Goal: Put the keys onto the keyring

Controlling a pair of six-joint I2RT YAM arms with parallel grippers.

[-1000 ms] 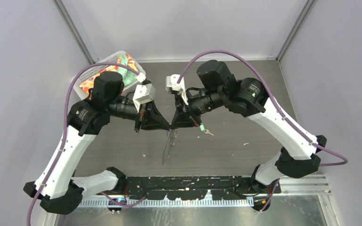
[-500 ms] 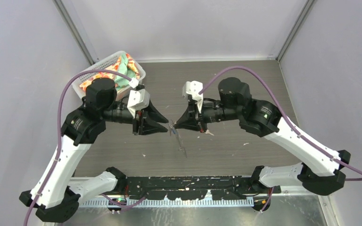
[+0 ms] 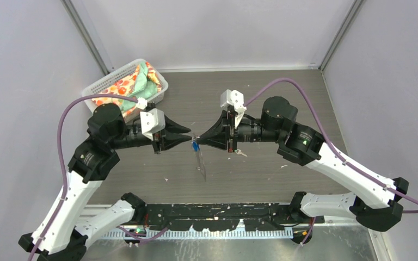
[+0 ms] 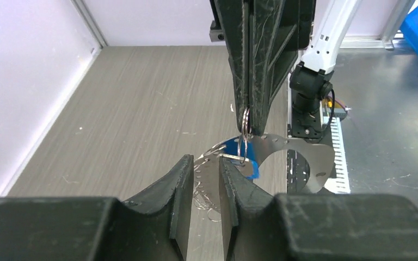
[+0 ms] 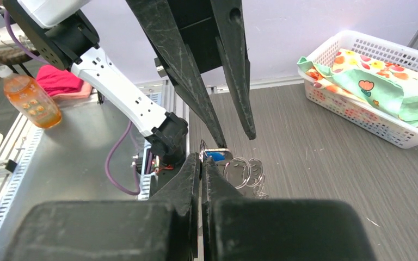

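Left pincer point(image 4: 205, 161) is up off the bench point(image 3: 283, 109), jaws parted, and the beaded edge of the keyring point(image 3: 201, 165) shows in the gap between them, not pinched.

Over behind that pincer, off to its left in the far corner, sits a white mesh basket point(image 3: 104, 81). Inside it are crumpled cloths point(image 3: 126, 86), one orange-flowered, one green, heaped up to the rim.

Now to the middle: the two pincers are nose to nose. The right pincer point(image 5: 201, 159) has its jaws pressed tight on the small coils at the top of the keyring, and the thin grey loop hangs down from that grip. The blue key point(image 3: 195, 147) dangles right at the right pincer's tip, touching those coils; whether it is actually threaded on, I cannot tell.

Further right, a second small key point(image 3: 240, 153) lies flat on the bench just beneath the right pincer's body, well apart from the keyring. Its head colour doesn't read from here.

The bench is grey wood-grain, dotted with pale specks. Plain pale walls point(image 3: 223, 32) close in on three sides. Left of the right pincer in its wrist view, past the bench edge, a bottle point(image 5: 30, 98) of orange liquid stands on a metal surface.
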